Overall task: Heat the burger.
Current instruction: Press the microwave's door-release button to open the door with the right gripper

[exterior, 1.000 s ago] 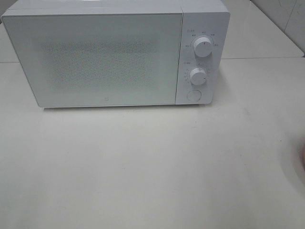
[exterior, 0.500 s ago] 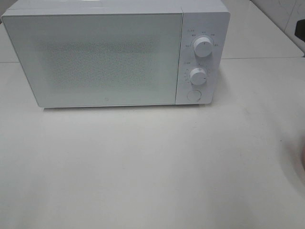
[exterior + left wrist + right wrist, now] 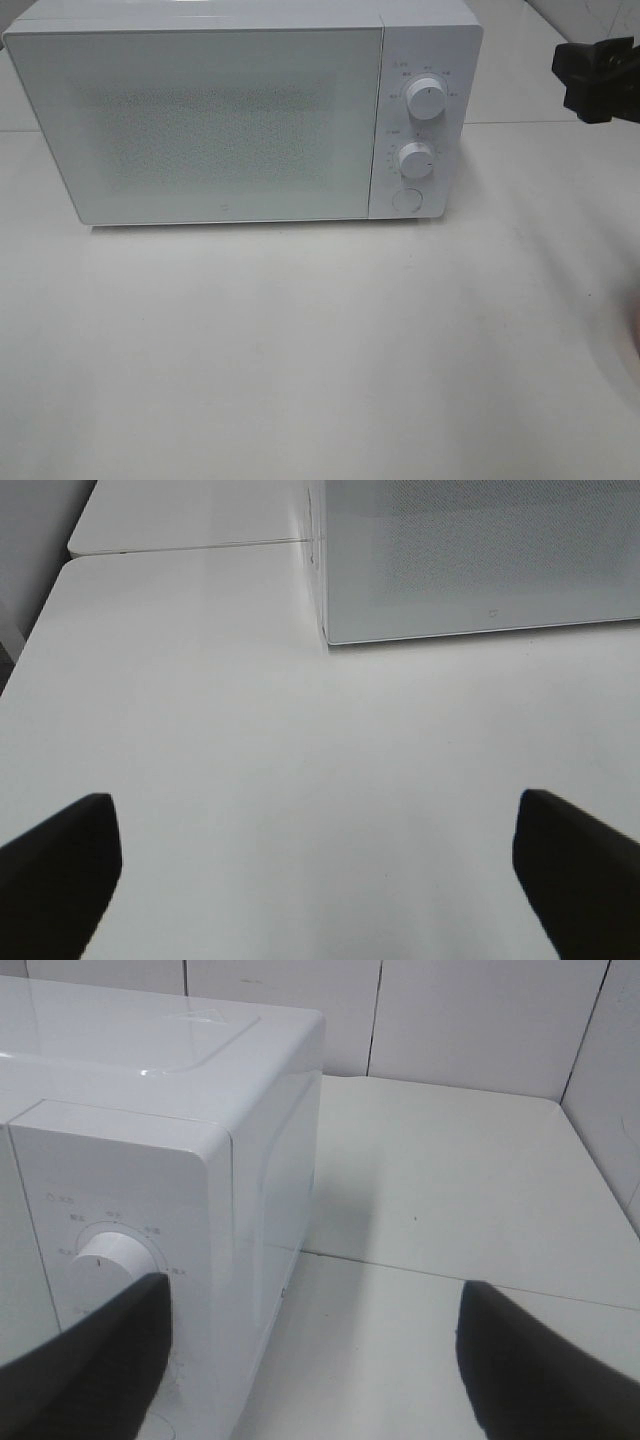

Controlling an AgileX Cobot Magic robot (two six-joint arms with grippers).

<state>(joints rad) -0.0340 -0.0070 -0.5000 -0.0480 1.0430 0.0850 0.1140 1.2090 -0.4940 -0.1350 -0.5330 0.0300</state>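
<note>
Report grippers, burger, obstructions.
Left gripper open, empty. Right gripper open, empty, by upper knob. Burger out of view. Microwave door shut.

I see the white microwave (image 3: 240,115) standing at the back of the pale counter (image 3: 300,360), front facing me. Its door (image 3: 200,125) is shut, with a speckled patch across the middle. On the control panel right of the door, the upper knob (image 3: 427,101) sits above the lower knob (image 3: 415,160), with a round button (image 3: 406,199) beneath them. A black piece of the right arm (image 3: 597,78) juts in from the right edge, about level with the upper knob and apart from the microwave. I cannot make out its fingers from here. A seam (image 3: 540,123) crosses the counter beside the microwave. Low on the right edge is a pinkish sliver (image 3: 636,322), too cut off to name.
</note>
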